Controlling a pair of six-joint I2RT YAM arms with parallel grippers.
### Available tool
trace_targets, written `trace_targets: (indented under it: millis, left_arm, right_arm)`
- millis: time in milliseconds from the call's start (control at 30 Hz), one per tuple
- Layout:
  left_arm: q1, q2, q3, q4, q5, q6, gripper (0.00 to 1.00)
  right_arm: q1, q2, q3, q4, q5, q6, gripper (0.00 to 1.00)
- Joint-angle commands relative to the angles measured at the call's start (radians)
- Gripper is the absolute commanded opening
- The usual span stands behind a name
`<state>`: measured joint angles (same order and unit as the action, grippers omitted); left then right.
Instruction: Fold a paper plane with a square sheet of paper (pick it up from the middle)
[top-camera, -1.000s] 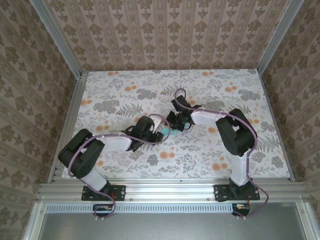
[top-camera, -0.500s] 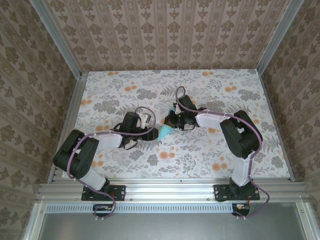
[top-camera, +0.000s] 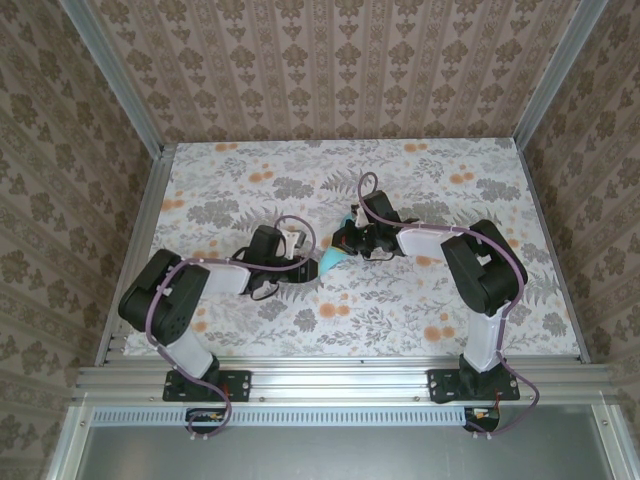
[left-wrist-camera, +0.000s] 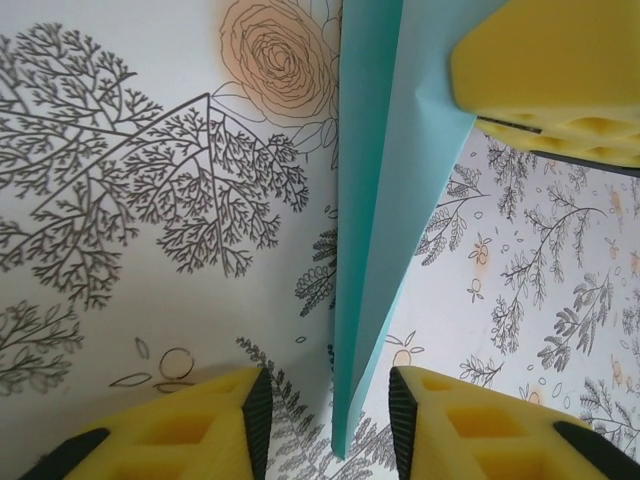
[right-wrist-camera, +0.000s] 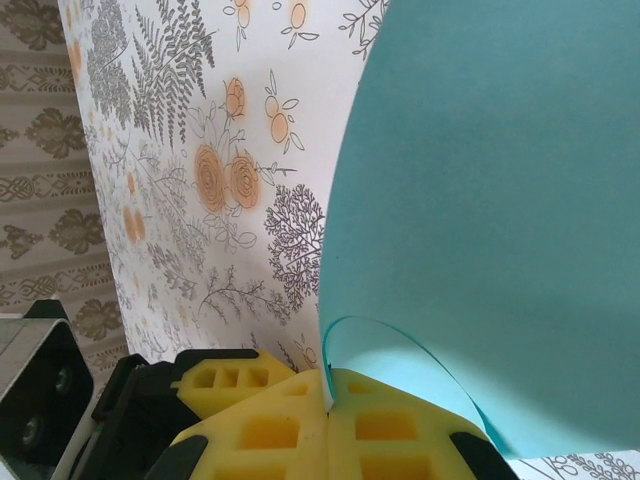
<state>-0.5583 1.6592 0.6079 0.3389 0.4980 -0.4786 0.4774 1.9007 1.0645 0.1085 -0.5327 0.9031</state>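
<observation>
Middle of table (top-camera: 240, 180): folded blue paper (top-camera: 328, 263); right gripper (right-wrist-camera: 326, 390) pinched shut on its curled edge; left gripper (left-wrist-camera: 325, 405) jaws apart, straddling the fold, unclamped.

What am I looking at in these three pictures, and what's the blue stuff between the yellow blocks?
These are two robot arms bolted to the near edge of a floral-print table. The wide picture looks down from above and behind them. The other two come from cameras on the wrists, so the yellow blocks are each gripper's own finger pads. The blue stuff is turquoise paper, which looks folded over. The right gripper is pinched shut on its curled edge. The left gripper has its pads apart, with the paper standing on edge between them.
</observation>
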Motion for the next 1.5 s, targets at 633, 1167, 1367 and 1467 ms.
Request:
trace_targets:
  millis: [633,1167,1367,1467]
  left_arm:
    - [-0.132,0.04,0.082,-0.228,-0.355,0.093,0.13]
    - [-0.152,0.047,0.099,-0.243,-0.383,0.09,0.17]
    - [-0.157,0.038,0.098,-0.24,-0.361,0.092,0.22]
    - [-0.155,0.014,0.102,-0.25,-0.329,0.099,0.28]
  right_arm:
    - [-0.02,-0.012,-0.064,0.021,-0.039,-0.026,0.0]
    - [-0.015,0.007,-0.092,0.004,0.027,-0.046,0.03]
    - [-0.003,0.008,-0.122,0.041,0.046,-0.012,0.05]
    - [-0.004,0.018,-0.127,0.044,0.059,-0.016,0.05]
